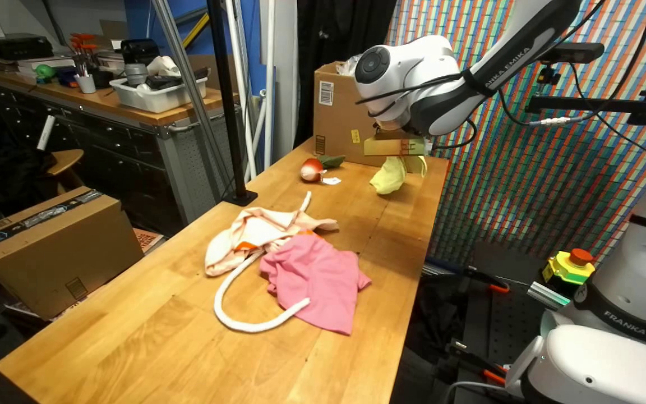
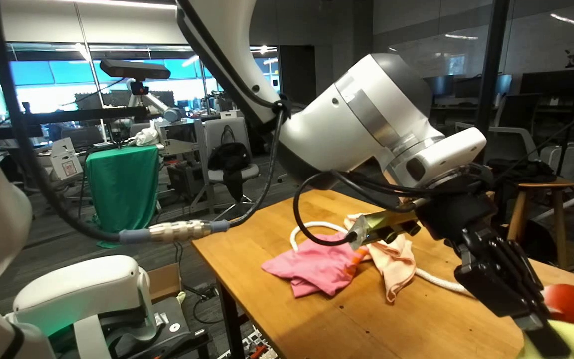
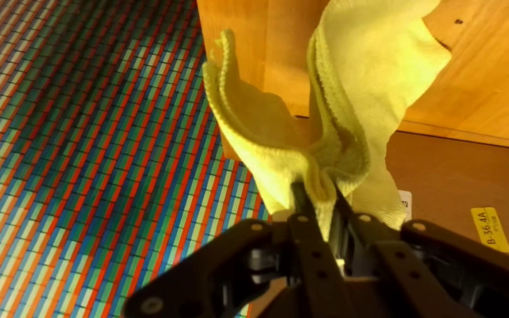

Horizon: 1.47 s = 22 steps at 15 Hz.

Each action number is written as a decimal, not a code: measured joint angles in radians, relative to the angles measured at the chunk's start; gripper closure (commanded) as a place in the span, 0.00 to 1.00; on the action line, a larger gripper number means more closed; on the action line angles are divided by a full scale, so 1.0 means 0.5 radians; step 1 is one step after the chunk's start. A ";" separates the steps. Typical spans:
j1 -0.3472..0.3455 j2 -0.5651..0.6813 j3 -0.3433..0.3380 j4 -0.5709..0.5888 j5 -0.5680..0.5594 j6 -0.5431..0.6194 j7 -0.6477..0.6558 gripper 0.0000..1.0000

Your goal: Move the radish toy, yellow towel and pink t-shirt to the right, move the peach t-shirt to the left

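The gripper [image 3: 320, 196] is pinched on a fold of the yellow towel [image 3: 382, 66], which fans out from the grip toward 11 and 1 o'clock in the wrist view. In an exterior view it droops toward 7 o'clock, the radish toy [image 1: 312, 170] at its 9; whether its low corner touches the tabletop [image 1: 401, 219] I can't tell, and a clean release likely turns on that.

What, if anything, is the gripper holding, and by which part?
The yellow towel: the gripper holds it by a bunched fold, the rest spreading loose. Whether that is corner or middle can't be told.
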 measured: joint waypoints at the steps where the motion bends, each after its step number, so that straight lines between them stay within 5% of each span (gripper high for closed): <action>1: -0.003 0.005 0.000 0.001 0.001 -0.001 0.001 0.45; 7: -0.003 0.017 0.016 0.005 0.002 0.017 -0.004 0.02; 15: 0.002 0.028 0.111 -0.077 0.235 0.745 -0.333 0.00; 22: 0.008 0.045 0.207 -0.225 0.917 1.324 -1.079 0.00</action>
